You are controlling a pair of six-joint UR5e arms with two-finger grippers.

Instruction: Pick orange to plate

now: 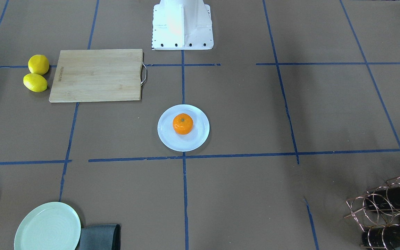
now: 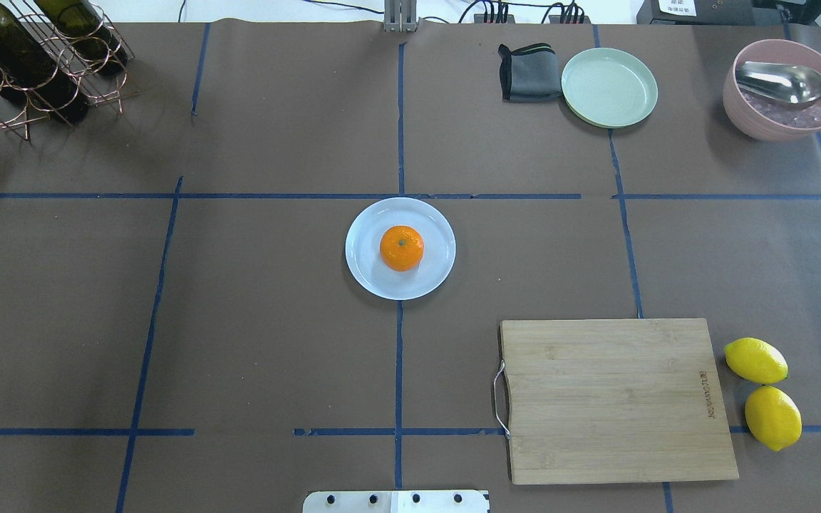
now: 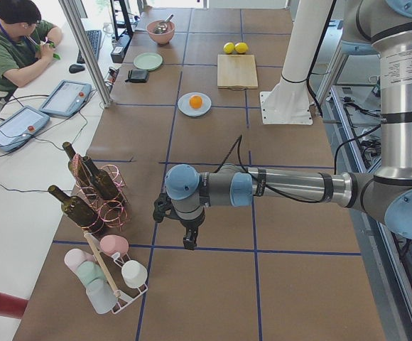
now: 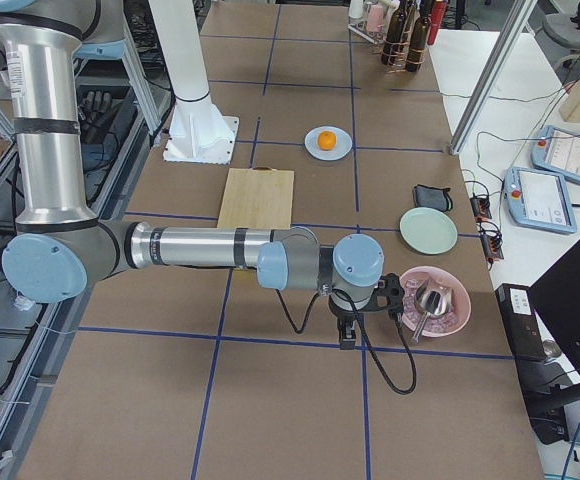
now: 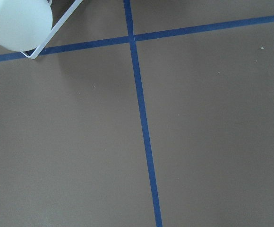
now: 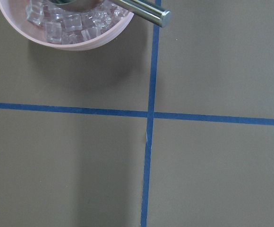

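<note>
The orange (image 2: 402, 248) rests stem-dimple up in the middle of the pale bluish-white plate (image 2: 364, 274) at the table's centre; it is also seen as the orange (image 1: 182, 123) on the plate (image 1: 200, 139). Neither arm is near it. The left gripper (image 3: 190, 241) hangs over bare table at the robot's far left end, seen only from the side, so I cannot tell if it is open or shut. The right gripper (image 4: 347, 335) hovers at the far right end beside the pink bowl, and I cannot tell its state either. Both wrist views show mostly table and tape.
A wooden cutting board (image 2: 617, 399) and two lemons (image 2: 763, 392) lie at the near right. A pale green plate (image 2: 608, 87), grey cloth (image 2: 527, 71) and pink bowl of ice with a spoon (image 2: 785, 89) stand far right. A bottle rack (image 2: 33, 57) is far left.
</note>
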